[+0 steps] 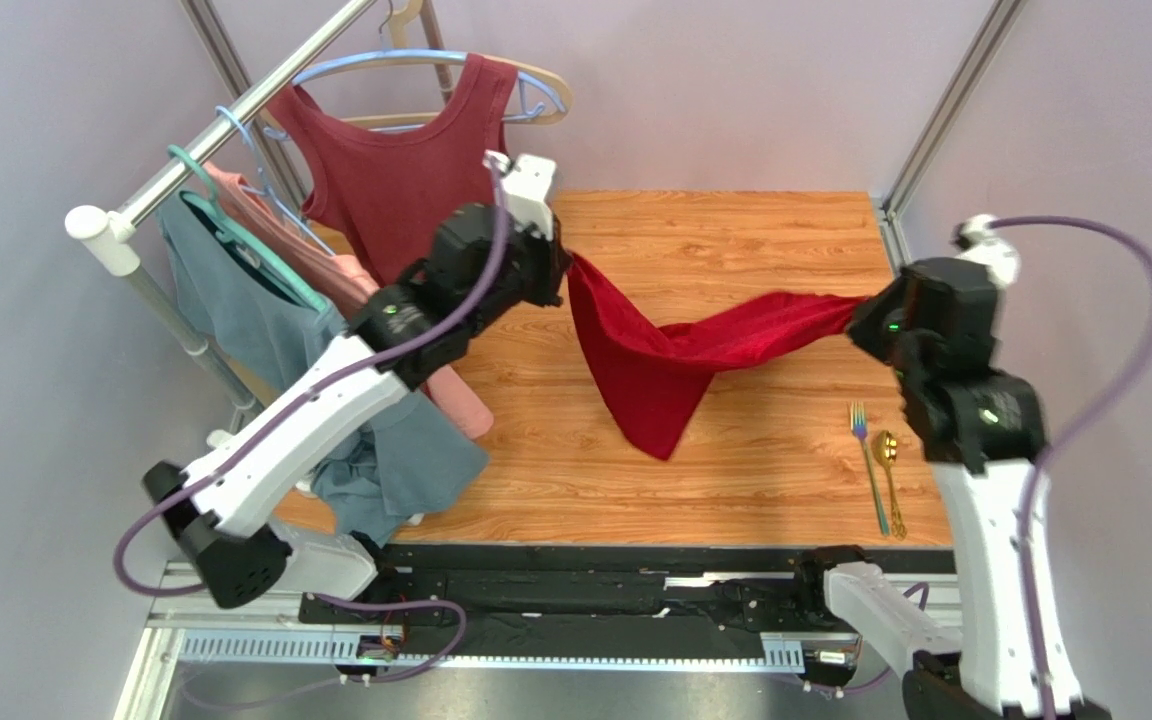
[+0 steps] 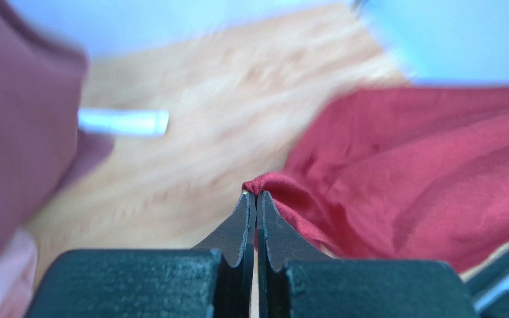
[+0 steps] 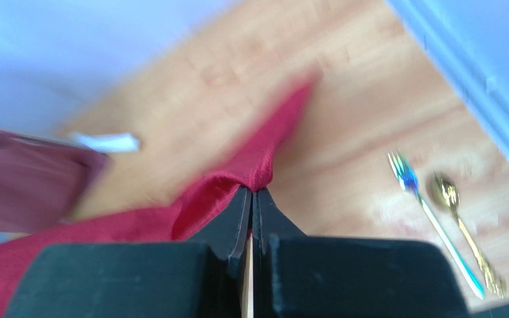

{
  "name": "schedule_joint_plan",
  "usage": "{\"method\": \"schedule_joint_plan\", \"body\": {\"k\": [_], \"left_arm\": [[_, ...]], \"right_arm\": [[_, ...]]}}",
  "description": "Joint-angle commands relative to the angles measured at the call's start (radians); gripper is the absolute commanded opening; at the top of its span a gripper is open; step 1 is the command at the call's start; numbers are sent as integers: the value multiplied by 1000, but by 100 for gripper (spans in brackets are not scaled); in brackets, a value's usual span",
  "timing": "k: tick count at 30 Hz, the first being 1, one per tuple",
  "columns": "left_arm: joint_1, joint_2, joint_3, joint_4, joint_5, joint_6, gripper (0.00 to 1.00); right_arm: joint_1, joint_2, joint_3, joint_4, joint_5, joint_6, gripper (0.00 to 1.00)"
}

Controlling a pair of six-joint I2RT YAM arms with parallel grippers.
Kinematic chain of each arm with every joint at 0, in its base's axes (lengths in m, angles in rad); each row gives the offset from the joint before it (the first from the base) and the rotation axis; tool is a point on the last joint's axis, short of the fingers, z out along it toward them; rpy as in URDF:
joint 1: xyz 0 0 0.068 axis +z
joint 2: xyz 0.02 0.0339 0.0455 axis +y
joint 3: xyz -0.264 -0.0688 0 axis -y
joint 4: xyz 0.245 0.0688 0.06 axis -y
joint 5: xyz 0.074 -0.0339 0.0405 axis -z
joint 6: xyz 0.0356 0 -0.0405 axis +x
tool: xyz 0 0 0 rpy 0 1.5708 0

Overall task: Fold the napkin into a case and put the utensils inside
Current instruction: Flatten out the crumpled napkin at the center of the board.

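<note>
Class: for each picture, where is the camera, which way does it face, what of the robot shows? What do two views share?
Top external: above and behind, looking down at the table; both arms show.
Left wrist: behind the shut left tool, looking along it at the pinched napkin.
Right wrist: behind the shut right tool, also pinching napkin.
Shared: top and right wrist show the fork and spoon.

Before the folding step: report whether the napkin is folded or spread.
Not folded: the napkin hangs bunched and sagging between the left claw and right claw, each shut on one end.
</note>
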Motion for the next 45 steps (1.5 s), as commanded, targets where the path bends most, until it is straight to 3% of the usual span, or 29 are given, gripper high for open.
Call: {"method": "schedule_joint_plan", "body": {"k": [1,6,10,14,20,23,26,29,34,37,39,40,41,42,43,45], "left_arm": [[-1,-163,119,29,148,84,0],[-1,-328,132,54,315,100,0],[-1,-390,116,60,309,83,0],[1,-343,131,34,227,77,0],[26,-79,267,-56,6,109,0],[71,94,335,-57,25,69,0],[116,280,417,-15,19,86,0],[149,456,503,29,2,100,0],[180,718,545,288,-94,183,0],[194,875,620,405,-150,226,0],[208,1004,735,433,-165,268,0],[211,1044,781,425,-166,281,29],[214,1109,874,404,-165,293,39],[212,1133,927,317,-179,295,47],[214,1145,974,260,-177,293,88],[212,1098,984,154,-141,276,91]], "right_arm": [[2,-76,257,-184,21,-71,0],[3,-208,456,-254,-37,-62,0],[3,-244,507,-280,-78,-24,0],[3,-228,446,-272,-31,-7,0],[3,-88,281,-200,127,-8,0],[-3,8,218,-130,165,-31,0],[-72,140,162,-3,153,-54,0],[-179,285,90,157,37,-76,0],[-250,657,163,364,-113,-120,0],[-257,890,313,421,-157,-131,0],[-262,1017,415,443,-195,-160,17],[-265,1069,543,396,-189,-166,29],[-264,1162,605,348,-175,-177,52],[-263,1193,675,290,-152,-176,58],[-265,1221,729,172,-141,-173,63],[-265,1227,780,98,-123,-183,67]]}}
